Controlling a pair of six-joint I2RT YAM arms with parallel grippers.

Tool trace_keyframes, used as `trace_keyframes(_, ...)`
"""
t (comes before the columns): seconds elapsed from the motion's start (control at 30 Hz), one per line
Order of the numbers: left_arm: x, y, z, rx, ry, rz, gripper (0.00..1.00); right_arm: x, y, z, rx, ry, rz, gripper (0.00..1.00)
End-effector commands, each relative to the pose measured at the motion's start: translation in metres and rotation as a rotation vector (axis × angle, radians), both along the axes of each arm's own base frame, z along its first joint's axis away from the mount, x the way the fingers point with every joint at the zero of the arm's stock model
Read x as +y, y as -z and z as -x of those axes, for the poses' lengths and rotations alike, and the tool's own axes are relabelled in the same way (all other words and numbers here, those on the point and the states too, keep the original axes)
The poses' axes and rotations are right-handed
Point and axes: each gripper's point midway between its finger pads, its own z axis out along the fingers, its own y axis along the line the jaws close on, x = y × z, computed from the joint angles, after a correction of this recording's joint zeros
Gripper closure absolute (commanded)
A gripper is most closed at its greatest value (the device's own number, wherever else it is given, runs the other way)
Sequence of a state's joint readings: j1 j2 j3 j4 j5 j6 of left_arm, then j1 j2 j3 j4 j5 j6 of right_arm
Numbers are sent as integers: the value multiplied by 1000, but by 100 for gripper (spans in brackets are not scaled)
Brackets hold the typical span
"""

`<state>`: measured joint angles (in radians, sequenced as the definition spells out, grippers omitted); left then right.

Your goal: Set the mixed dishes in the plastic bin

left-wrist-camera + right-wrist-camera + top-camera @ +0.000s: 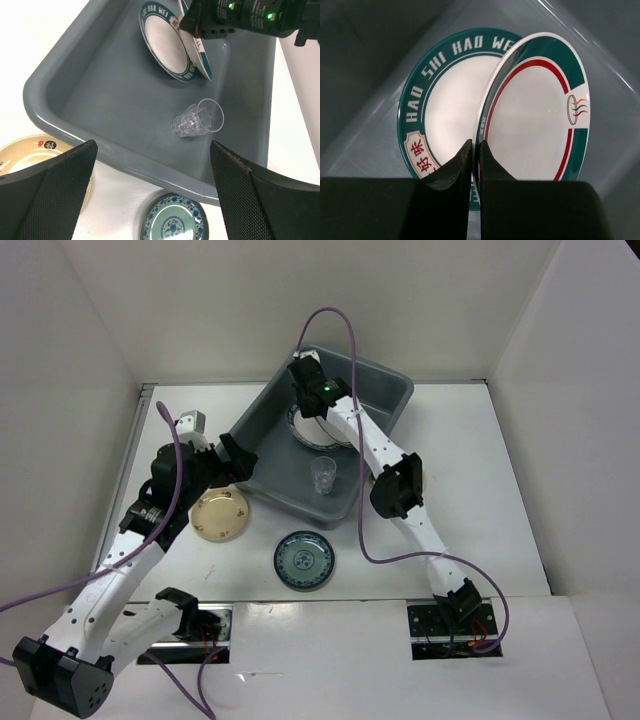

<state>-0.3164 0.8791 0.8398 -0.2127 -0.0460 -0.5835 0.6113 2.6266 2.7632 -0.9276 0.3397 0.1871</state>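
My right gripper (475,150) is shut on the rim of a white plate (535,115) with a green-and-red band. It holds the plate tilted on edge inside the grey plastic bin (395,375). Behind it a second banded plate (450,100) lies on the bin floor. A tiny clear cup (197,120) stands upright in the bin. A beige plate (221,515) and a dark teal patterned plate (304,560) sit on the table in front of the bin. My left gripper (152,150) hangs open and empty over the bin's near wall, between those two plates.
White walls enclose the table on the left, back and right. The right arm's forearm (385,455) reaches across the bin's right side. A purple cable (345,325) loops above the bin.
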Motion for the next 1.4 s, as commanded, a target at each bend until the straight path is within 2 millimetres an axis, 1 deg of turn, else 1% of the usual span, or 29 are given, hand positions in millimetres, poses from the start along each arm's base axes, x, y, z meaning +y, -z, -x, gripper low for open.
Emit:
trace_keyframes(0.0,-1,-15,1,-29,0,36,0,41,-3,2,-20,-77,-109,94)
trace_keyframes(0.07,-1,-10,2,-21,0,33,0,43,-3,3,-15,-78,-121,94)
trace_keyframes(0.1,-2,-10,2,-20,9,36,0,52,2,7,-8,-98,-127,93)
trace_keyframes(0.17,-3,-8,1,-11,9,33,0,54,3,8,-4,-105,-132,92)
trace_keyframes(0.27,-3,-8,1,-11,9,33,0,67,16,17,24,-138,-131,90)
trace_keyframes(0.33,-3,-8,1,-11,9,33,0,67,17,17,24,-138,-131,84)
trace_keyframes(0.37,-3,-8,1,-8,6,41,0,69,23,18,38,-146,-132,82)
trace_keyframes(0.43,-3,-8,1,-8,6,41,0,76,24,23,45,-165,-139,76)
trace_keyframes(0.47,-3,-8,1,-8,6,41,0,76,30,23,54,-164,-133,75)
trace_keyframes(0.53,-3,-8,1,-8,6,41,0,77,31,24,58,-171,-138,69)
trace_keyframes(0.57,-3,-8,1,-8,6,41,0,84,31,29,66,-181,-152,68)
trace_keyframes(0.67,-5,-8,2,-7,15,44,0,87,22,28,54,-191,-170,63)
trace_keyframes(0.73,-5,-8,2,-5,12,52,0,93,0,31,19,-203,-194,61)
trace_keyframes(0.77,-5,-8,2,-4,12,52,0,92,-6,31,11,-204,-199,60)
trace_keyframes(0.8,-5,-4,2,4,12,49,0,93,-19,30,-10,-206,-214,58)
trace_keyframes(0.83,-5,-4,2,4,12,49,0,91,-41,32,-35,-209,-231,56)
trace_keyframes(0.93,-5,-1,2,4,12,49,0,79,-80,32,-105,-171,-236,49)
trace_keyframes(0.97,-5,-1,2,4,12,49,0,68,-110,34,-153,-140,-238,45)
trace_keyframes(1.03,-5,-1,2,4,12,49,0,52,-143,37,-213,-103,-231,39)
trace_keyframes(1.07,0,1,1,14,-11,52,0,35,-172,42,-260,-56,-224,39)
trace_keyframes(1.1,-1,4,0,24,-11,49,0,21,-183,41,-271,-9,-234,38)
trace_keyframes(1.13,4,12,-1,53,-39,30,0,0,-184,35,-269,46,-224,38)
trace_keyframes(1.17,5,7,-2,44,-52,42,0,-16,-190,34,-273,91,-221,38)
trace_keyframes(1.2,8,4,-2,44,-66,36,0,-43,-218,40,-312,147,-237,38)
trace_keyframes(1.23,10,9,-3,61,-78,26,0,-61,-196,37,-265,213,-213,36)
trace_keyframes(1.27,14,5,-4,61,-107,29,0,-95,-194,30,-266,293,-204,36)
trace_keyframes(1.3,17,3,-5,59,-120,25,0,-121,-228,37,-334,340,-259,36)
trace_keyframes(1.33,18,0,-5,62,-136,33,0,-143,-187,39,-257,407,-232,36)
trace_keyframes(1.37,21,0,-5,62,-146,33,0,-163,-182,41,-243,449,-249,36)
